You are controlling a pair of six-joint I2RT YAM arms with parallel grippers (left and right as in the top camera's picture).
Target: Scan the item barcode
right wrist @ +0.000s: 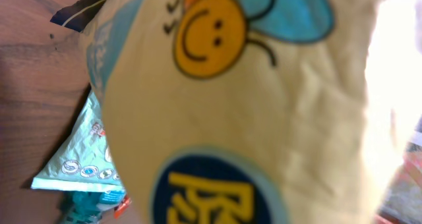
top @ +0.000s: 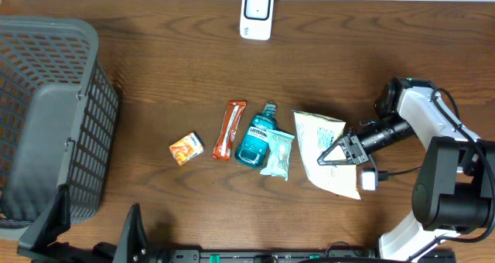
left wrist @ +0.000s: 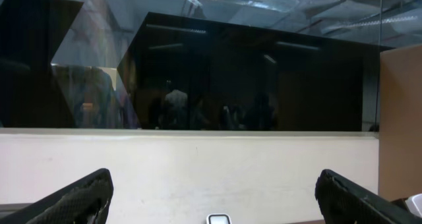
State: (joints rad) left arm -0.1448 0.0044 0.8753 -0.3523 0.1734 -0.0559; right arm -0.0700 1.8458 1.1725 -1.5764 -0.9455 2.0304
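**Overhead view.**
- (a) The cream bag point(top: 325, 135), the item I was handling, was held up right of centre above the dark wooden tabletop point(top: 155, 85). The right fingers point(top: 339, 151) were closed together on it near its right side.
- (b) The white scanner point(top: 256, 13) sat at the far edge of the tabletop, well apart from the bag.
- (c) A row of other goods lay to the left of the bag.
  - A small teal-and-white pouch point(top: 278, 152) lay just beside the bag.
  - A teal bottle point(top: 255, 135) carried a label that read "LISTERINE".
  - An orange-red bar wrapper point(top: 229, 129) came next.
  - A small orange packet point(top: 186, 148) lay a little apart at the left end.
  - I could not read the print on the pouch, wrapper or packet.
- (d) A grey mesh basket point(top: 54, 116) stood at the left edge.

**Right wrist view.** The bag filled nearly the whole frame, close to the lens and blurred. Its print showed an orange smiling face with blue wings. Below that was a dark-blue round badge bearing a yellow character I could not make out. The pouch and a strip of tabletop showed at lower left. The bag blocked any sight of the fingers here.

**Left wrist view.** The left fingers point(left wrist: 82, 197) stood spread wide at the bottom corners, holding nothing. They faced a pale wall under dark glass panels. Only the top of the scanner showed, at bottom centre between them.
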